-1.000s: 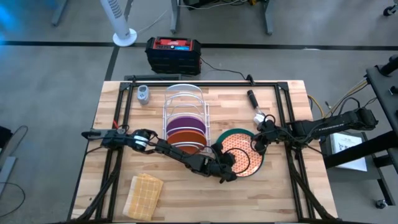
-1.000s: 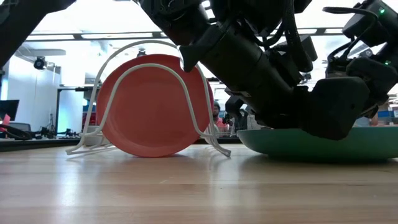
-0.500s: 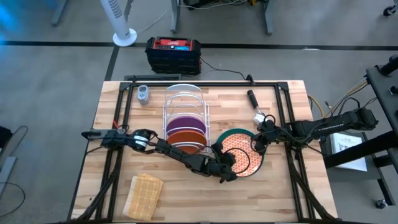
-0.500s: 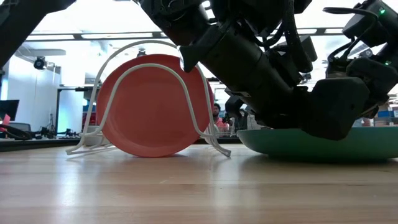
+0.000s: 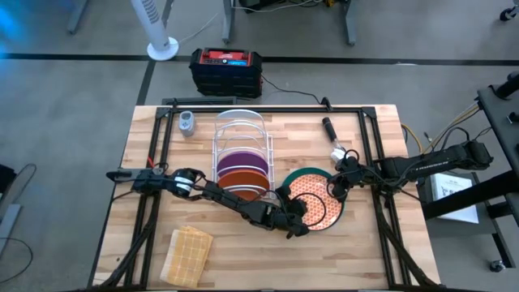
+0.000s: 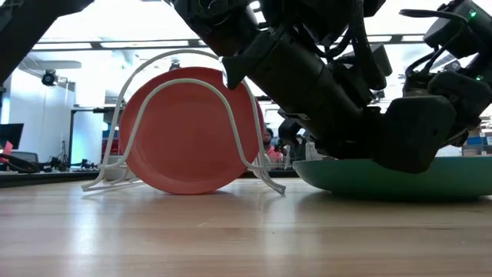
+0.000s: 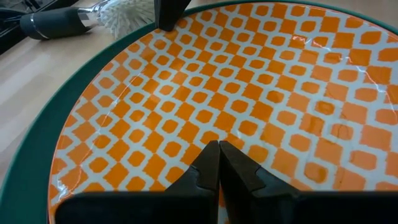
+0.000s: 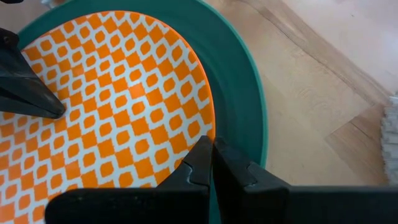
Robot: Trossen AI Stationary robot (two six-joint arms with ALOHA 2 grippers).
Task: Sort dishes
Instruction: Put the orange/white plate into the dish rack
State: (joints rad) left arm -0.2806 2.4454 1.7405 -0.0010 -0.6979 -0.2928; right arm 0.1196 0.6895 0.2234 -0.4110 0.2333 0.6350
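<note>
- Our left gripper (image 7: 217, 163) and right gripper (image 8: 211, 163), fingers together, hold nothing, poised at opposite edges of the orange-patterned plate (image 5: 314, 197), probably to lift it.
- It lies on the teal plate (image 5: 339, 209), at three o'clock from the rack (image 5: 241, 130).

No legible text, labels, brands, numbers or signs on any item in view.

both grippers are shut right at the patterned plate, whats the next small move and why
Probably open the left gripper slightly and slide a finger under the near rim of the orange-patterned plate. That plate lies flat inside the teal plate, both grippers are shut with nothing between the fingers, and the right gripper sits at the opposite rim, placed to steady it.
</note>
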